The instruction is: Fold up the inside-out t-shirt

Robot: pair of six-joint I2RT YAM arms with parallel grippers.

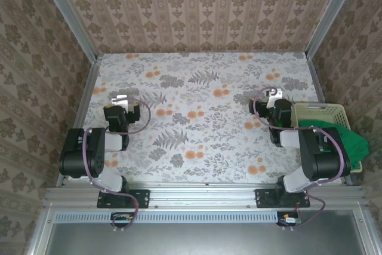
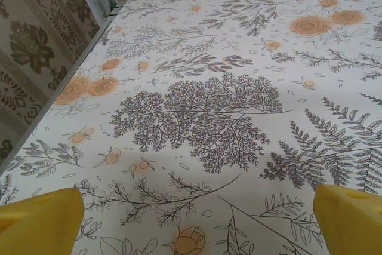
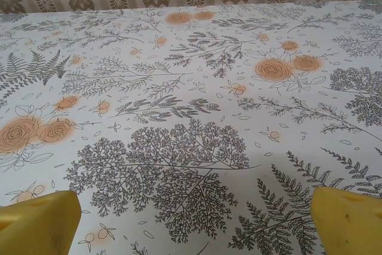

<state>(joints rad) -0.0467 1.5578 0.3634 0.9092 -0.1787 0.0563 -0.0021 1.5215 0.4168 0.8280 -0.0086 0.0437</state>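
The inside-out t-shirt (image 1: 348, 140), bright green and crumpled, lies bunched in a pale yellow-green basket (image 1: 325, 110) at the table's right edge, partly hidden behind the right arm. My right gripper (image 1: 274, 94) hovers over the table just left of the basket, open and empty. Its yellow fingertips (image 3: 352, 222) stand wide apart over bare floral cloth. My left gripper (image 1: 121, 100) sits at the left side of the table, far from the shirt, also open. Between its yellow fingertips (image 2: 42, 219) there is only tablecloth.
A floral tablecloth (image 1: 203, 106) covers the table. Patterned walls with metal frame rails (image 1: 86, 97) close in the left, back and right sides. The basket overhangs the right rail.
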